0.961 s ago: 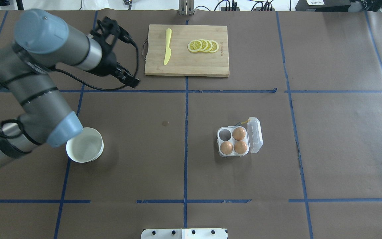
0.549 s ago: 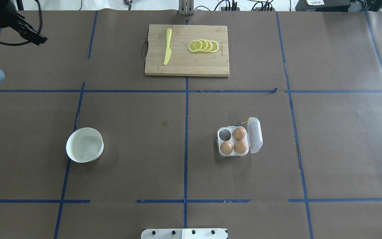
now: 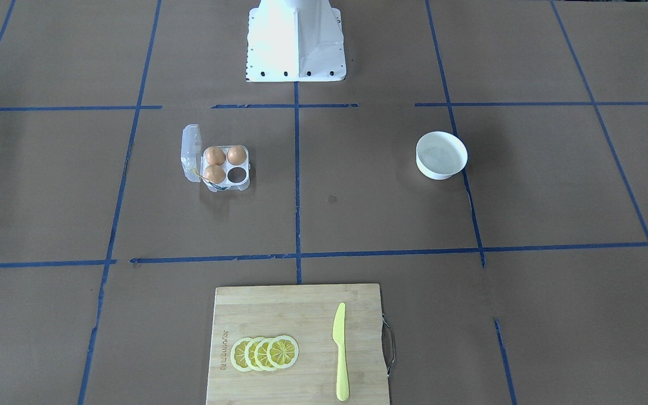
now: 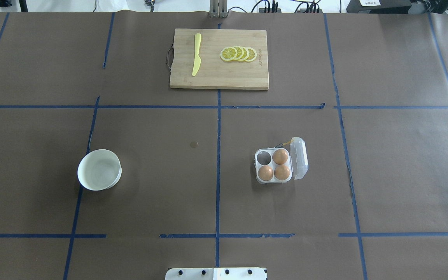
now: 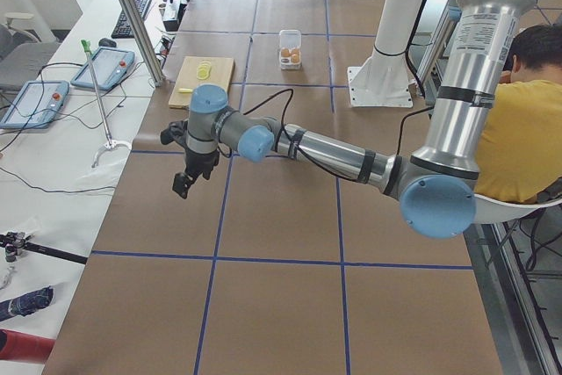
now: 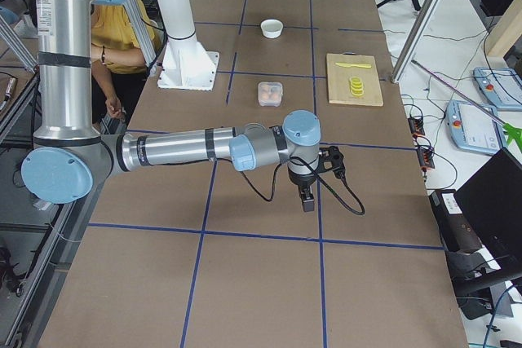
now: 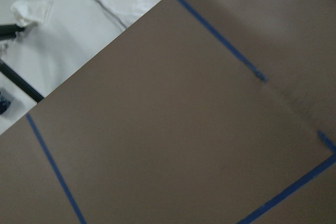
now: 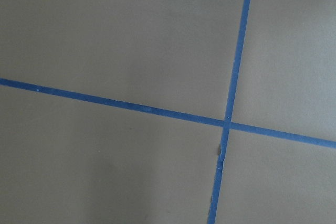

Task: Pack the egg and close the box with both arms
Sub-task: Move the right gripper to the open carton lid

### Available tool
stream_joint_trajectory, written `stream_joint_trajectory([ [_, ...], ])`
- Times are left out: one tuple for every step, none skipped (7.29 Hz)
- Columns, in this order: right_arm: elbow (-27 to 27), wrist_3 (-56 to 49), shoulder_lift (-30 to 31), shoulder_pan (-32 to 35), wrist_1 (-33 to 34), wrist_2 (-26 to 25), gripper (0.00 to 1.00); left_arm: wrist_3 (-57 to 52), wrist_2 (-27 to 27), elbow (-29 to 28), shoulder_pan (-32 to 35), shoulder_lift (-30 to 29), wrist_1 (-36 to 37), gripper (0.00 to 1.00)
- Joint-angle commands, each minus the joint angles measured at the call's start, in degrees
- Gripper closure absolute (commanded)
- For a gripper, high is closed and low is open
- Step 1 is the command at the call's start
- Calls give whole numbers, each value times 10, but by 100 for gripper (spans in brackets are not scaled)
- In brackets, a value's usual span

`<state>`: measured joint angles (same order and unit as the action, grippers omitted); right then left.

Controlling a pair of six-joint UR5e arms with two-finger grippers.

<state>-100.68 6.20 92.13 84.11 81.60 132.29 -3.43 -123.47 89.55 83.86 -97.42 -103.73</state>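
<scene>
Three eggs [image 4: 280,156] sit in the box [image 4: 258,166], apparently on end, since each looks nearly round from above. The fourth cell [image 4: 263,157], at the far corner on the left gripper's side, is empty. The lid [image 4: 299,158] is swung open on the side toward the right gripper's end of the table. Its long axis runs away from the robot, with the yellowish string [image 4: 285,142] at its far corner.

The left gripper [image 5: 183,183] hangs fingers-down over one end of the table, and the box lies well beyond it, past the cutting board [image 5: 205,82]. The right gripper [image 6: 307,200] hangs fingers-down over the other end, and the box is closer to it than the white bowl [image 6: 272,28] is. The left gripper is open, but from these side views I cannot tell whether the right one is clenched or released.

Brown paper with a blue tape grid [image 8: 227,124] covers the table. Desks with tablets and cables stand alongside, and a person in yellow [image 5: 527,142] sits behind the white pedestal [image 3: 295,42].

A second ago the left arm [image 5: 334,154] reached over the bowl in the overhead view, and now it has left that view entirely. The box, eggs and bowl have not moved.
</scene>
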Motion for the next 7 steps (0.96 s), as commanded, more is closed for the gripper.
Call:
stream_joint_trajectory([
  [-6, 30, -3, -9, -16, 8, 0, -107, -63, -37, 85, 62, 6, 0],
  [-13, 36, -4, -27, -20, 8, 0, -127, -73, -32, 86, 67, 21, 0],
  [-31, 118, -4, -71, -46, 7, 0, -127, -79, -27, 82, 56, 70, 0],
  [-36, 243, -3, -117, -131, 1, 0, -127, -86, -18, 82, 51, 100, 0],
  [-36, 337, 1, -157, -217, -10, 1, -127, -88, -4, 82, 57, 101, 0],
  [-39, 400, 0, -190, -250, -10, 11, -127, -89, 6, 82, 57, 103, 0],
  [-55, 429, 5, -213, -252, -10, 13, -127, -89, 7, 82, 51, 102, 0],
])
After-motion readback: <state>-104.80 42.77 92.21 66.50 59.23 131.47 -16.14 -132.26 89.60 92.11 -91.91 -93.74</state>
